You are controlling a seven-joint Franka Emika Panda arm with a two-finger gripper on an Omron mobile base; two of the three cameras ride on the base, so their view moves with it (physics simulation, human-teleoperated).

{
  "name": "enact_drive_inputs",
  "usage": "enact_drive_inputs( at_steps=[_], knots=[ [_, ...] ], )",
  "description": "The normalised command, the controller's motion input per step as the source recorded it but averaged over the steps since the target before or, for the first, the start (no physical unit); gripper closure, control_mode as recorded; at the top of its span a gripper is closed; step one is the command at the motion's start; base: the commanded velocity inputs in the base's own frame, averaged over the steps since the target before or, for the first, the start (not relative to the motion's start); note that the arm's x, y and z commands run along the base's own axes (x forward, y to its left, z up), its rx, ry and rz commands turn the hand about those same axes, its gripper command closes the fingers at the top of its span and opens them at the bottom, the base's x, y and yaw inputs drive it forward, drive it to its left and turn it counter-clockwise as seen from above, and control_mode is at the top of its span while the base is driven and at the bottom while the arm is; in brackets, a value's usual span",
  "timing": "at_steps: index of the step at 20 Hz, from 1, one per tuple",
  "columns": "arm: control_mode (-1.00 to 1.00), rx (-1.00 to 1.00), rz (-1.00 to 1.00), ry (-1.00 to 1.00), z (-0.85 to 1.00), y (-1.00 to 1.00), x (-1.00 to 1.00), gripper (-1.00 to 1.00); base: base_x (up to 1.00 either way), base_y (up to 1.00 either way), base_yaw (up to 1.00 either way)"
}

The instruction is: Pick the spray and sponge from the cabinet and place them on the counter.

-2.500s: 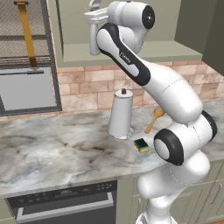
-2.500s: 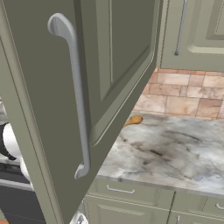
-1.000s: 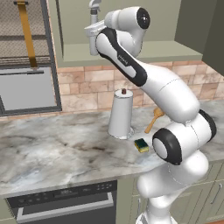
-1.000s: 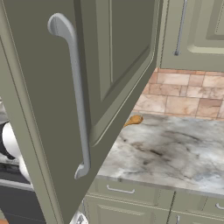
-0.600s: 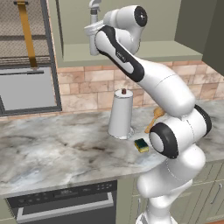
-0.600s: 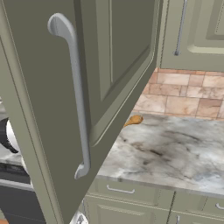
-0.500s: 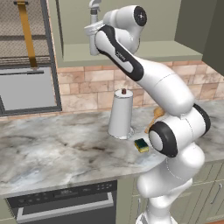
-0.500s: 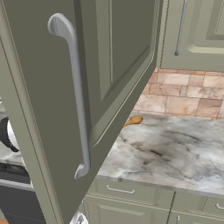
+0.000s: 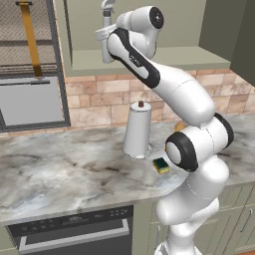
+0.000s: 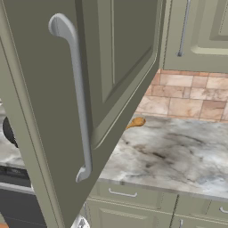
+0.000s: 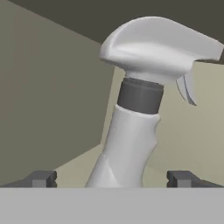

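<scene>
The gripper (image 11: 112, 179) is spread wide around the spray (image 11: 131, 144), which stands inside the cabinet (image 9: 149, 60); the reach-to-grasp step is judged underway, closing being called for next, while the sponge (image 9: 161, 165) lies on the counter (image 9: 60, 169)

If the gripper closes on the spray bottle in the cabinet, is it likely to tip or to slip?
The spray looks tall and slim under a wide trigger head, so a push would probably tip it. Its smooth, waisted neck may slide between the fingertips. It appears to be rigid plastic, likely light.
</scene>
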Motion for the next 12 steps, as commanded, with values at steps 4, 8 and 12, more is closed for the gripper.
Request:
enact_drive_inputs(
  at_steps=[4, 8, 12],
  knots=[
    [-1.00, 0.00, 0.00, 0.01, -0.04, 0.00, 0.19, -1.00, 0.00, 0.00, 0.00],
    [-1.00, 0.00, 0.00, 0.00, -0.05, 0.00, 0.19, -1.00, 0.00, 0.00, 0.00],
    [-1.00, 0.00, 0.00, 0.00, -0.04, 0.00, 0.17, -1.00, 0.00, 0.00, 0.00]
  ],
)
